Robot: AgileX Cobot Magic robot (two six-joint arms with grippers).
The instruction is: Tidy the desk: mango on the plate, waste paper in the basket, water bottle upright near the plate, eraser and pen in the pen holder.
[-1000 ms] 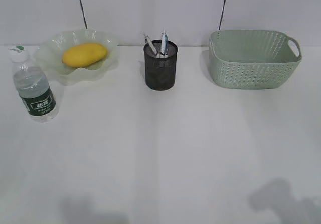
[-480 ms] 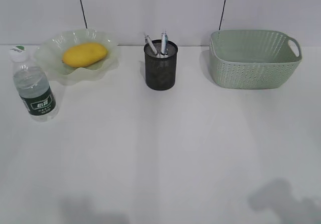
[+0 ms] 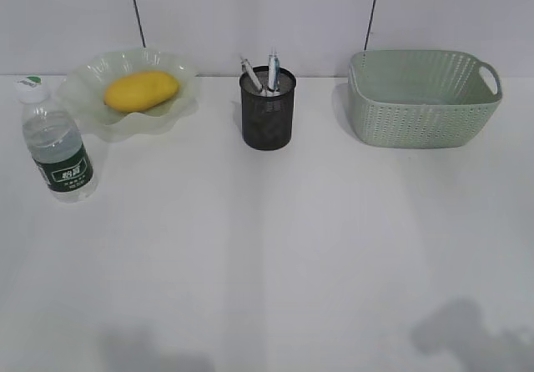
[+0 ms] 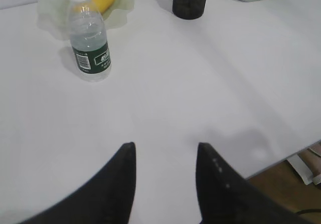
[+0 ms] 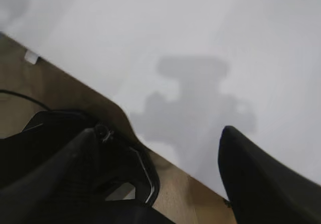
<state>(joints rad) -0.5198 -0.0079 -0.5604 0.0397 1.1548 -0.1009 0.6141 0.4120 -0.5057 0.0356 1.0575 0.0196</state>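
Both the left claw [image 4: 165, 151] and right claw [image 5: 155, 138] have matte black, tapering fingers.

Mango [image 3: 141, 90] on plate [image 3: 177, 103]

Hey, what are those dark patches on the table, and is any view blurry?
Exterior view: two soft grey shadows lie on the desk near the bottom edge. Right wrist view: a soft-edged arm-shaped shadow on the tabletop; the right hand is dark and out of focus. Left wrist view: the left hand blurs slightly, the water bottle stays sharp.
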